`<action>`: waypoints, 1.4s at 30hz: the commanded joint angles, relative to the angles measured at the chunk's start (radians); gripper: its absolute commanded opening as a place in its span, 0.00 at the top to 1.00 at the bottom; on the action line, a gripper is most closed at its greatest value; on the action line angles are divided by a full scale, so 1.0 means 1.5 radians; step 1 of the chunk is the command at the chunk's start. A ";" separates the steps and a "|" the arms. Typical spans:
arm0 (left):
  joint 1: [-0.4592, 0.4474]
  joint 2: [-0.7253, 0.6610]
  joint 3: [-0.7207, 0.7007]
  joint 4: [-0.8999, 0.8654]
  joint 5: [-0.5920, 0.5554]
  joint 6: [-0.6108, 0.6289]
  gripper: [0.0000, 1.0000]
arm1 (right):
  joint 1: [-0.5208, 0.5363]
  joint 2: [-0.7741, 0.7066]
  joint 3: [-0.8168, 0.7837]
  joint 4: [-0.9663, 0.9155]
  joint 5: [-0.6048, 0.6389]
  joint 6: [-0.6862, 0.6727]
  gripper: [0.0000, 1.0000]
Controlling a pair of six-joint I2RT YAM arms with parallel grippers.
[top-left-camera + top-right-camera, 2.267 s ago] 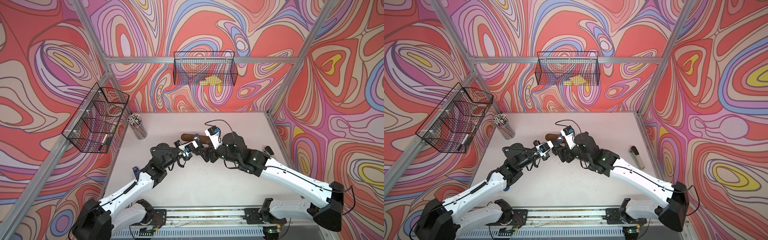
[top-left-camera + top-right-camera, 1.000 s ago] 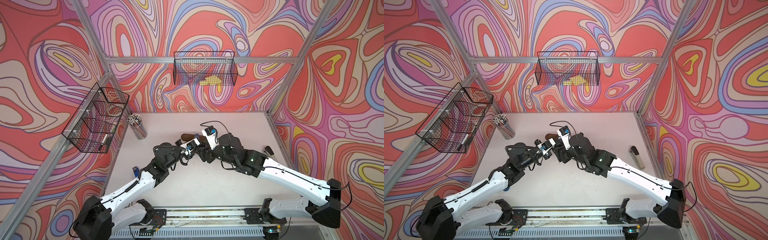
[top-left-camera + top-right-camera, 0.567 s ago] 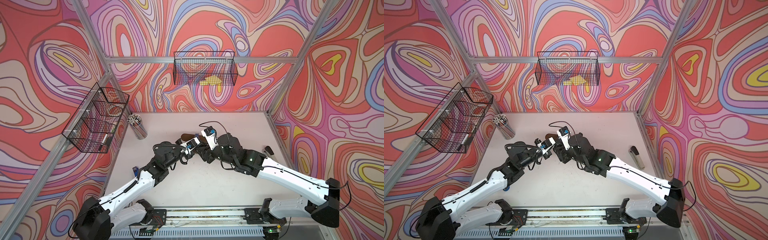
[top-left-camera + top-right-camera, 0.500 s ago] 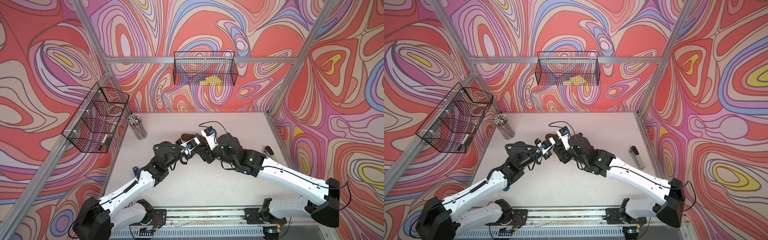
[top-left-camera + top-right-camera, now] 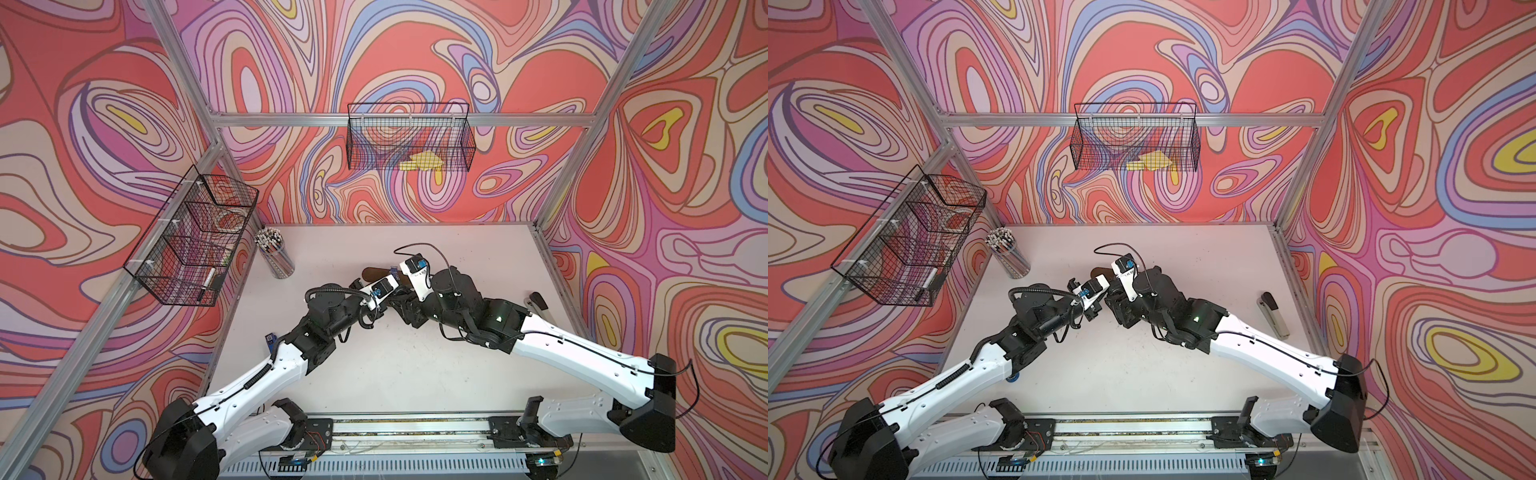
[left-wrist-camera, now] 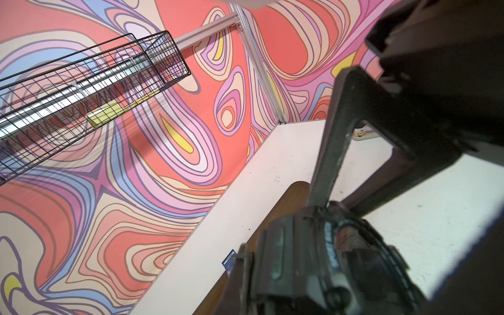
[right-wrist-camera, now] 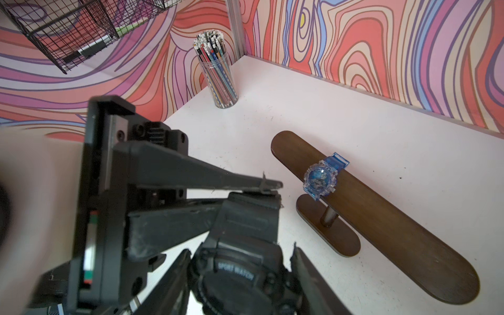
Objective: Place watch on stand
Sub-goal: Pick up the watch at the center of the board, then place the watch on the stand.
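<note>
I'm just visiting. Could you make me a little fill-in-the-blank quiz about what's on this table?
The translucent watch on the stand is ___. The sport watch held by the right gripper is ___. The clear cup is full of ___.
Missing words: blue; black; pencils.

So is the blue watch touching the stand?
Touching. The right wrist view shows the blue watch wrapped around the bar of the stand, its case flat against the wood.

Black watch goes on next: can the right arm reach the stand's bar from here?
Probably yes: the stand is close ahead of the right gripper, nothing between, blue watch farther along.
</note>
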 commanded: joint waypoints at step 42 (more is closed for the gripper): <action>0.219 0.212 0.317 -0.565 0.004 -0.493 0.59 | -0.271 0.068 0.038 -0.219 0.030 0.193 0.80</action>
